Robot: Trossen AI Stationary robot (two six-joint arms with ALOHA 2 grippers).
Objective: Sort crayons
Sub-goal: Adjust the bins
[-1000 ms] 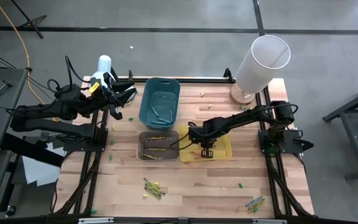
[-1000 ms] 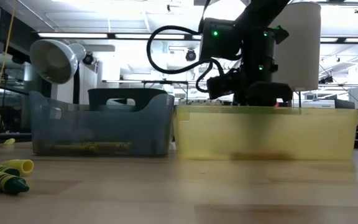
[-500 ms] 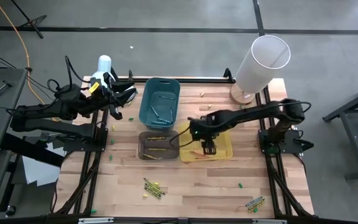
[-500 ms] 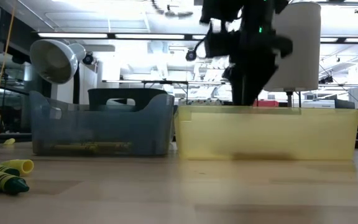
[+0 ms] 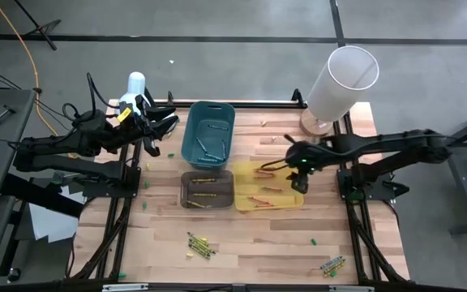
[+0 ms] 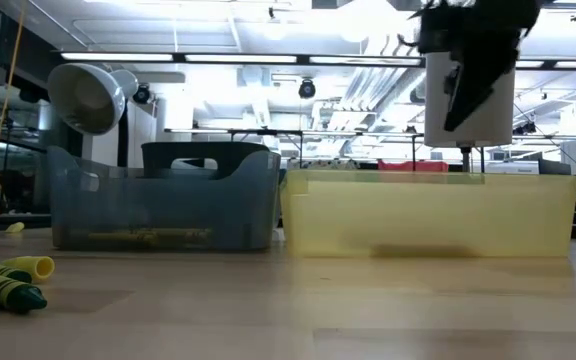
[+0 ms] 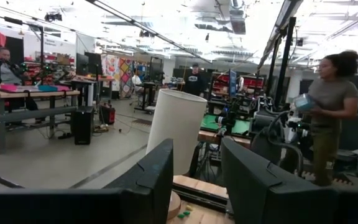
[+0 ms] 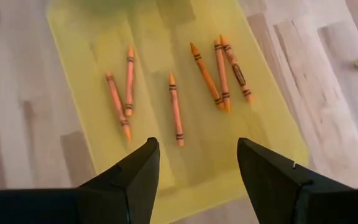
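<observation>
Several orange crayons (image 8: pixel 176 109) lie flat on the floor of the yellow bin (image 5: pixel 289 201). My right gripper (image 8: pixel 194 168) hangs open above the bin's right part (image 5: pixel 298 183), pointing steeply down, with nothing between its fingers. The grey bin (image 5: pixel 186 195) beside it holds yellow crayons (image 5: pixel 205 192), and the teal bin (image 5: pixel 191 138) behind holds a few more. Loose crayons lie on the table near the front edge (image 5: pixel 199 243) and at the front right (image 5: pixel 332 264). My left gripper (image 7: pixel 197 180) waits open and empty, raised at the far left (image 5: pixel 167 123).
A tall white cylinder (image 5: pixel 343 77) stands at the far right corner. A white lamp (image 5: pixel 136 85) sits by the left arm. Small green and pale bits are scattered over the wood (image 5: pixel 312 241). A person (image 7: pixel 328 118) stands in the room beyond the table.
My right gripper has risen out of the yellow bin and drawn back toward the table's right edge. The orange crayons stay on the bin's floor.
</observation>
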